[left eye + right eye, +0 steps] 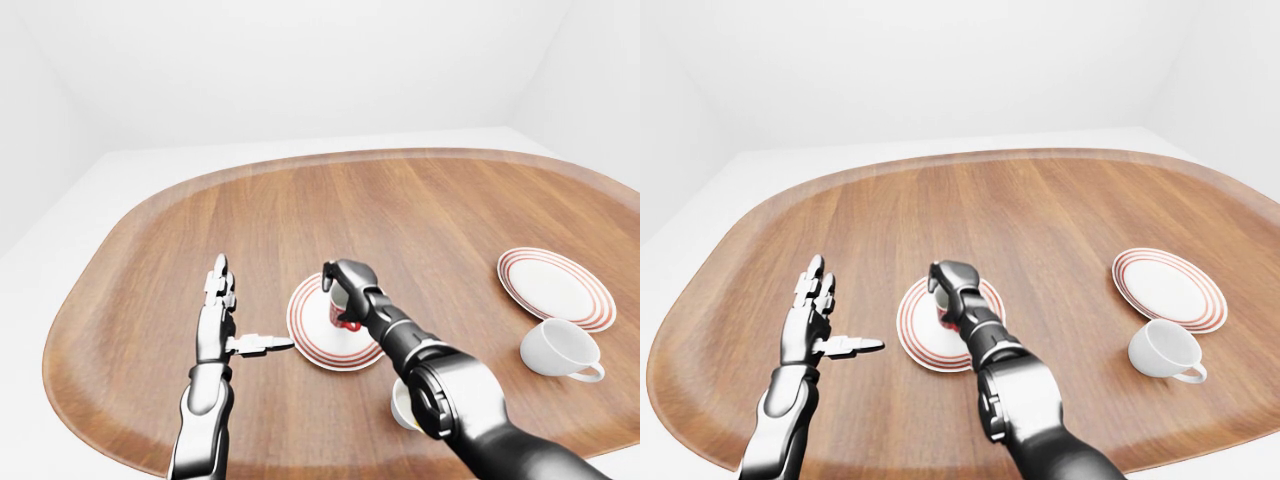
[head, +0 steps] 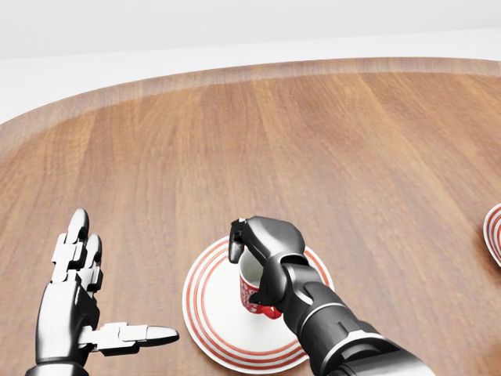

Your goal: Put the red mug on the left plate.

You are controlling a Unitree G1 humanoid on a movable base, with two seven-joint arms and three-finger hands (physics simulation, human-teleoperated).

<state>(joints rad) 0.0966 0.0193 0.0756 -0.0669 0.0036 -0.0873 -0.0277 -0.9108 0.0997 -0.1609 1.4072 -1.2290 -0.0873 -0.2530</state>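
The red mug [image 2: 250,293], red with a white pattern, stands upright over the middle of the left plate [image 2: 205,312], a white plate with red rings. I cannot tell whether it rests on the plate or hangs just above it. My right hand [image 2: 261,244] comes in from the lower right and is shut on the mug from above, fingers wrapped round its rim and far side. My left hand [image 2: 109,296] is open to the left of the plate, fingers up, thumb pointing at the plate, touching nothing.
A second red-ringed plate [image 1: 555,286] lies at the right of the wooden table [image 1: 420,210]. A white mug [image 1: 560,350] stands upright below it. A pale cup [image 1: 400,405] peeks out behind my right forearm.
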